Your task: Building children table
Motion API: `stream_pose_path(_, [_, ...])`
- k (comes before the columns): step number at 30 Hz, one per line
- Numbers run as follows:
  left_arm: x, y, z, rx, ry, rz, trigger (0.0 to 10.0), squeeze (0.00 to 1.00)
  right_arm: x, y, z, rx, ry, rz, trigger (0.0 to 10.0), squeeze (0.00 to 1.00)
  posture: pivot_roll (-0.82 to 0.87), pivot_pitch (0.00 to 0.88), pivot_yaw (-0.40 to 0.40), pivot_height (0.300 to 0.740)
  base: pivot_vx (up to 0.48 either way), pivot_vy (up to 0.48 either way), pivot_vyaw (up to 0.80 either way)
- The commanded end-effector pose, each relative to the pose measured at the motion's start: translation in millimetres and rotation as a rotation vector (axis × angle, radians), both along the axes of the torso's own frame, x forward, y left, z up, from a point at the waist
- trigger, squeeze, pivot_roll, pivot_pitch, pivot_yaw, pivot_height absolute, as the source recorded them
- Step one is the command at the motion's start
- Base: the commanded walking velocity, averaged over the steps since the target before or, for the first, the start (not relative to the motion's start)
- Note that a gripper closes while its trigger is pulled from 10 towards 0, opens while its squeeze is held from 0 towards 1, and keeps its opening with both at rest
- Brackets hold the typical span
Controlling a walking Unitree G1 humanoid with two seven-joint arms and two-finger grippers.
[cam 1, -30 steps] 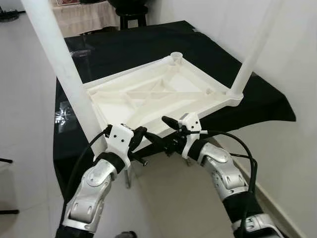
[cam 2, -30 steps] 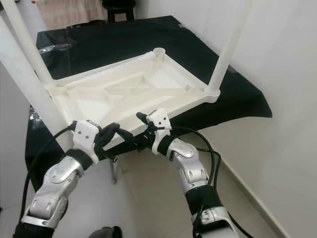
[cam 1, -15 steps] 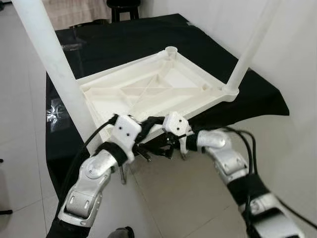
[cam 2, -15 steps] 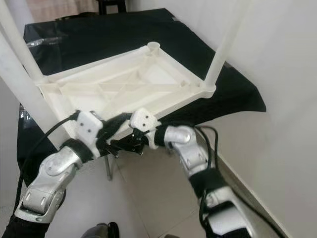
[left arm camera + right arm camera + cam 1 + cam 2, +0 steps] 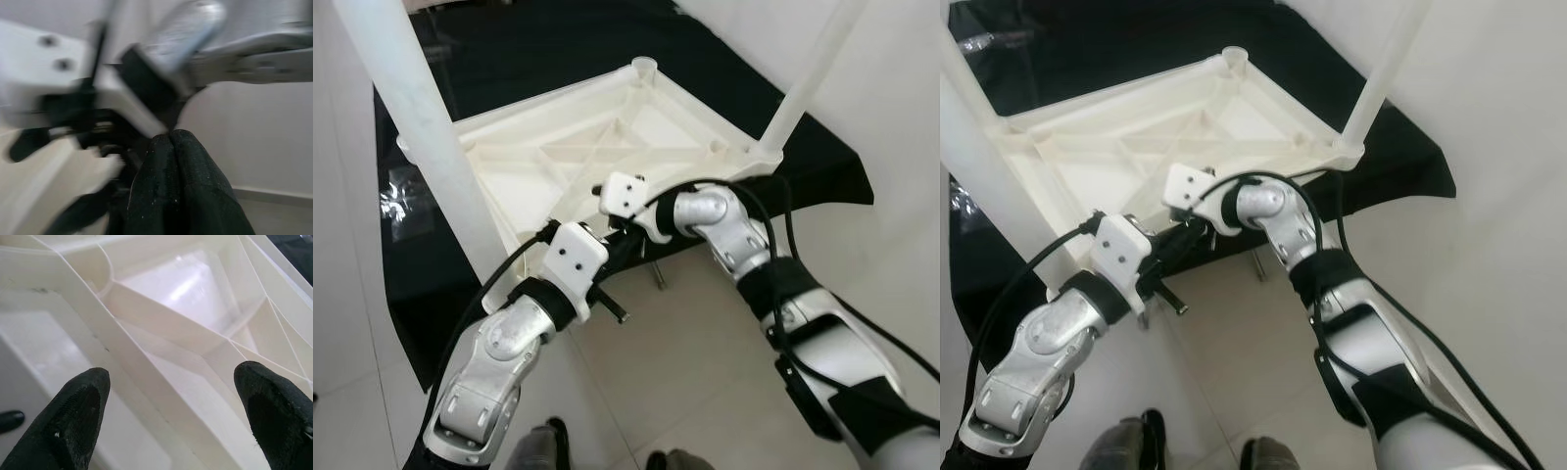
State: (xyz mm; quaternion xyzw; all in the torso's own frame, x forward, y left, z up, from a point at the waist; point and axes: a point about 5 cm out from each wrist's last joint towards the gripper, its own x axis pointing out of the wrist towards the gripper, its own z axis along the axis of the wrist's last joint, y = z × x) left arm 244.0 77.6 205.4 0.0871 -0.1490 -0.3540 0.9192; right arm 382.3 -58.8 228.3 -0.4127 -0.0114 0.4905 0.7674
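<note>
- Far left, a thick white leg point(image 5: 421, 127) stands up out of the near-left corner of the upturned white tabletop point(image 5: 607, 147), rising past the top of the head view.
- The left gripper point(image 5: 607, 264) sits just below the tabletop's near edge, beside that leg; its wrist view, blurred, shows the two black fingers point(image 5: 168, 196) pressed together with nothing between them.
- Centre: the tabletop lies ribbed side up on a black-draped table point(image 5: 509, 59), its near edge hanging toward the robot.
- The right gripper point(image 5: 171, 401) reaches in over that near edge; its wrist view shows its fingers point(image 5: 78, 416) spread wide apart above the white ribs, holding nothing.
- The right arm point(image 5: 744, 255) bends in from the right, its wrist crossing close to the left gripper.
- At the far corner sits an empty round leg socket point(image 5: 644, 69).
- Right: a slimmer white leg point(image 5: 803, 83) stands upright in the right corner socket.
- Below, pale tiled floor point(image 5: 685, 392), with a person's feet point(image 5: 543, 446) at the bottom edge.
</note>
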Motion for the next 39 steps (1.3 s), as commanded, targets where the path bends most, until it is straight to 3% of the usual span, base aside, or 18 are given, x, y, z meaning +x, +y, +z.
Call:
stream_pose_path(1, [-7.6, -2.5, -5, 0.021, 0.029, -0.011, 10.0, 0.00, -0.6, -5.6, -14, -0.059, 0.065, 0.023, 10.0, 0.00, 0.09, 0.357, -0.120, 0.740, 0.000, 0.000, 0.00])
stream_pose_path(4, [-11.0, -2.9, -6, 0.022, 0.038, -0.010, 10.0, 0.00, -1.2, -4.0, 2, 0.070, 0.113, 0.077, 10.0, 0.00, 0.09, 0.370, -0.124, 0.740, 0.000, 0.000, 0.00])
stream_pose_path(5, [-11.0, -2.9, -6, 0.022, 0.038, -0.010, 10.0, 0.00, -1.2, -4.0, 2, 0.070, 0.113, 0.077, 10.0, 0.00, 0.09, 0.370, -0.124, 0.740, 0.000, 0.000, 0.00])
stream_pose_path(8, [-12.5, -3.6, -4, 0.025, 0.045, -0.006, 10.0, 0.00, -3.9, -1.1, 26, 0.246, 0.169, 0.206, 10.0, 0.00, 0.09, 0.376, -0.124, 0.740, 0.000, 0.000, 0.00])
stream_pose_path(11, [-12.7, -4.7, -4, 0.025, 0.046, -0.008, 10.0, 0.00, -5.0, -1.9, 33, 0.268, 0.175, 0.243, 10.0, 0.00, 0.09, 0.377, -0.122, 0.740, 0.000, 0.000, 0.00])
stream_pose_path(15, [-14.4, -8.8, -3, 0.023, 0.049, -0.024, 10.0, 0.00, -8.1, -2.6, 35, 0.205, 0.187, 0.308, 10.0, 0.00, 0.09, 0.378, -0.119, 0.740, 0.000, 0.000, 0.00])
stream_pose_path(17, [-16.8, -12.2, -3, 0.023, 0.055, -0.041, 10.0, 0.00, -11.3, -3.4, 26, 0.075, 0.202, 0.353, 10.0, 0.00, 0.09, 0.379, -0.115, 0.740, 0.000, 0.000, 0.00])
stream_pose_path(18, [-16.8, -12.2, -3, 0.023, 0.055, -0.041, 10.0, 0.00, -11.3, -3.4, 26, 0.075, 0.202, 0.353, 10.0, 0.00, 0.09, 0.379, -0.115, 0.740, 0.000, 0.000, 0.00])
stream_pose_path(19, [-20.2, -13.0, -5, 0.032, 0.066, -0.051, 10.0, 0.00, -11.5, -4.5, 18, -0.015, 0.210, 0.360, 10.0, 0.00, 0.10, 0.379, -0.114, 0.740, 0.000, 0.000, 0.00])
stream_pose_path(22, [-23.0, -13.5, -7, 0.037, 0.076, -0.059, 10.0, 0.00, -10.9, -5.6, 15, -0.047, 0.213, 0.361, 10.0, 0.00, 0.10, 0.382, -0.115, 0.740, 0.000, 0.000, 0.00])
stream_pose_path(28, [-24.4, -13.6, -7, 0.039, 0.082, -0.061, 10.0, 0.00, -4.4, -4.3, 24, -0.046, 0.168, 0.302, 10.0, 0.00, 0.10, 0.385, -0.118, 0.740, 0.000, 0.000, 0.00])
stream_pose_path(29, [-24.4, -13.6, -7, 0.042, 0.084, -0.059, 10.0, 0.00, 2.4, -0.8, 30, -0.041, 0.103, 0.216, 10.0, 0.00, 0.10, 0.389, -0.120, 0.740, 0.000, 0.000, 0.00])
stream_pose_path(32, [-24.4, -14.2, -7, 0.044, 0.084, -0.059, 10.0, 0.00, 6.8, 5.9, 37, 0.003, 0.057, 0.152, 10.0, 0.00, 0.10, 0.391, -0.123, 0.740, 0.000, 0.000, 0.00])
stream_pose_path(39, [-24.6, -15.1, -6, 0.047, 0.083, -0.058, 10.0, 0.00, 10.3, 17.2, 45, 0.055, 0.028, 0.092, 10.0, 0.00, 0.11, 0.396, -0.128, 0.740, 0.000, 0.000, 0.00])
